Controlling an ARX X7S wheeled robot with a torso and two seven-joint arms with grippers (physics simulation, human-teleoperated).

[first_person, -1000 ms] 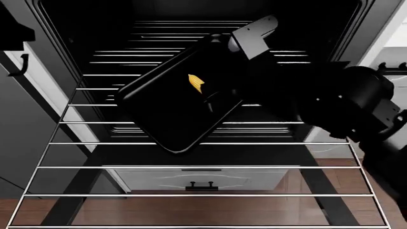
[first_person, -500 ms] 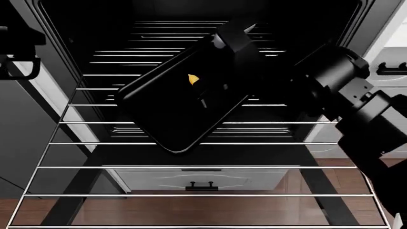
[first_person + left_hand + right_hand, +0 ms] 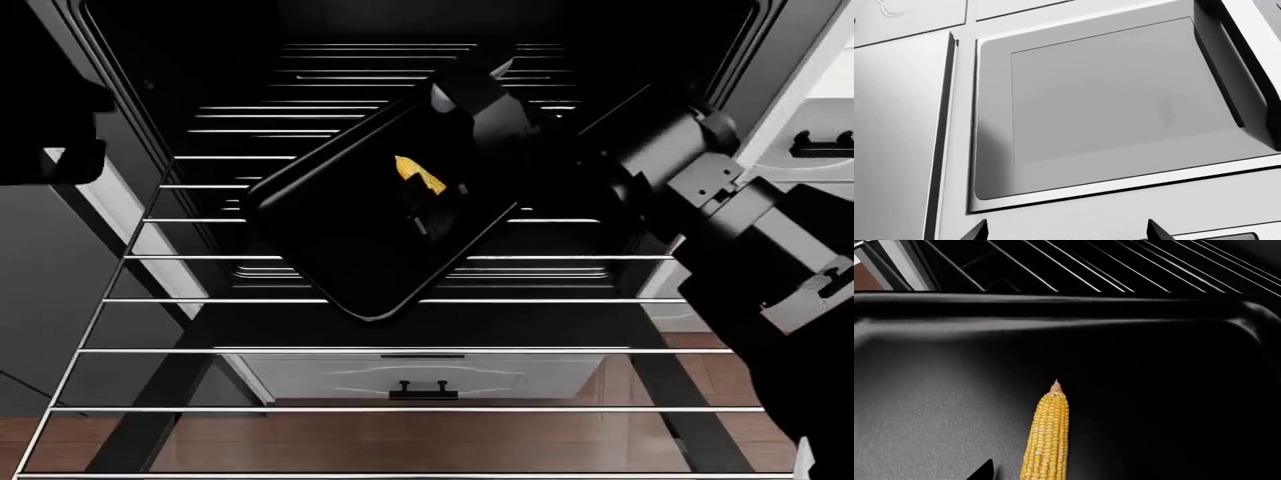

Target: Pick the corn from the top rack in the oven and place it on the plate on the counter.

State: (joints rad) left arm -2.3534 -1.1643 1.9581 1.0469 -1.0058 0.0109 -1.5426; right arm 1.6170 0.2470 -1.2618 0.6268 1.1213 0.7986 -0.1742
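A black tray (image 3: 380, 215) sits skewed on the top rack (image 3: 400, 350) inside the oven (image 3: 160, 90). The corn (image 3: 1046, 437) lies in the tray. The right gripper (image 3: 430, 205) hangs over it; whether its jaws are open cannot be told. The left jaws are spread, empty.

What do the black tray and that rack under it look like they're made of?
The black tray looks like dark coated metal with a matte, faintly speckled finish and a soft sheen along its rolled rim. The top rack seems to be polished steel wire, given its thin, bright silver bars. As simulator renders, these are only appearances.
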